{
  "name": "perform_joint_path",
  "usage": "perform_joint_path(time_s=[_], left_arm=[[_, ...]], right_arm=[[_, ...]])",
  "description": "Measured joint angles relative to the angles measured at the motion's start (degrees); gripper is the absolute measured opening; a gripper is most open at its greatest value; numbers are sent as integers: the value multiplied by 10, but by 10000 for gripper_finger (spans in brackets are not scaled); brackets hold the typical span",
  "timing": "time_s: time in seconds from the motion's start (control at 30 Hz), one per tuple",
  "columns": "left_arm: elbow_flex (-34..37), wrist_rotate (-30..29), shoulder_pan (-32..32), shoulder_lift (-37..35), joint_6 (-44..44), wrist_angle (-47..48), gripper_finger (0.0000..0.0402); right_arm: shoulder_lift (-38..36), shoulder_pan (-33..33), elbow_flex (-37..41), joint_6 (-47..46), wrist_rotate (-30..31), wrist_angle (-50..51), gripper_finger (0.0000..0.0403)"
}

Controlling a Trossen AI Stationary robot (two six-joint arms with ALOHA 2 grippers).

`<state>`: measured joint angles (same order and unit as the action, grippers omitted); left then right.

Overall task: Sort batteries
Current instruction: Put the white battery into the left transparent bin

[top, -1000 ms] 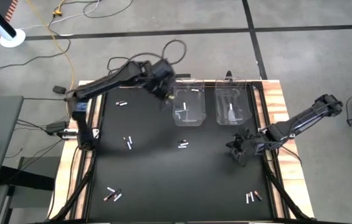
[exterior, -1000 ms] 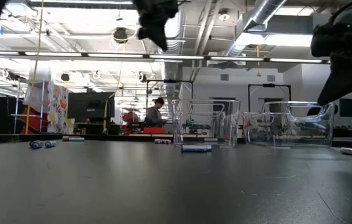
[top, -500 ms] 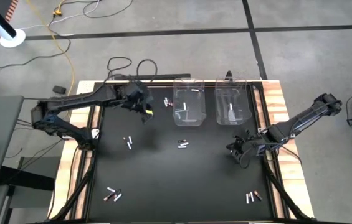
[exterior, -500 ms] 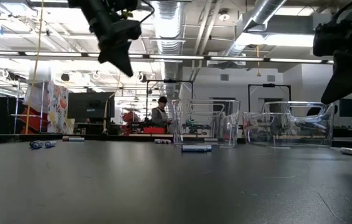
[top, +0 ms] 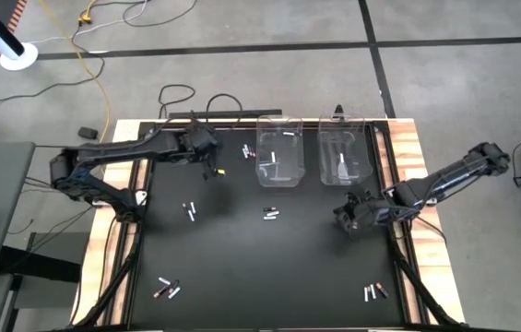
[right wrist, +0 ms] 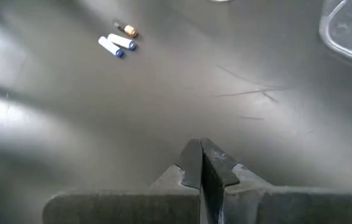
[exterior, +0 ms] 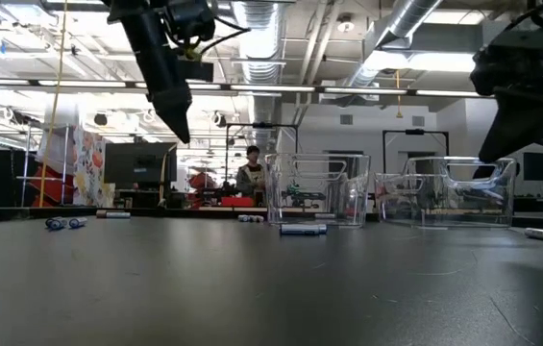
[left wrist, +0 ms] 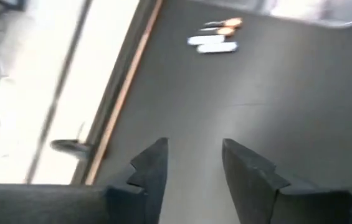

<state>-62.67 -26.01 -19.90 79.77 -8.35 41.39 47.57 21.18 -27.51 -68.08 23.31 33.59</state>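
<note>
Ahead of left pincer [left wrist: 191, 165] — batteries [left wrist: 216, 36], close together — fingers parted.

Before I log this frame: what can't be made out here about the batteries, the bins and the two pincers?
- Batteries in the left bin and right bin: too small in the high view to count or type; glare on the clear walls in the low view.
- Right pincer: shut; nothing seen between the fingers.
- Left pincer: open, view blurred; the batteries ahead are smeared.
- Table edge pairs: too small to tell types.
</note>
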Motion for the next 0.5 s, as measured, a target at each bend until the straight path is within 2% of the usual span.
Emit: perform_joint_path(time_s=[0.13, 0.23, 0.3, 0.37, 0.5], left_arm=[[0, -24, -1, 4, 3, -40, 156], [0, -8, -10, 5, -31, -94, 149], [0, 35, -29, 5, -44, -132, 144], [0, 105, -64, 5, -39, -153, 140], [0, 228, -146, 6, -22, -157, 138]], right_arm=[[0, -24, 0, 0, 0, -3, 18], [0, -40, 0, -5, 1, -14, 18], [0, -48, 0, -5, 1, -22, 18], [1, -54, 0, -5, 1, -30, 18], [1, -64, 0, -5, 1, -40, 17]])
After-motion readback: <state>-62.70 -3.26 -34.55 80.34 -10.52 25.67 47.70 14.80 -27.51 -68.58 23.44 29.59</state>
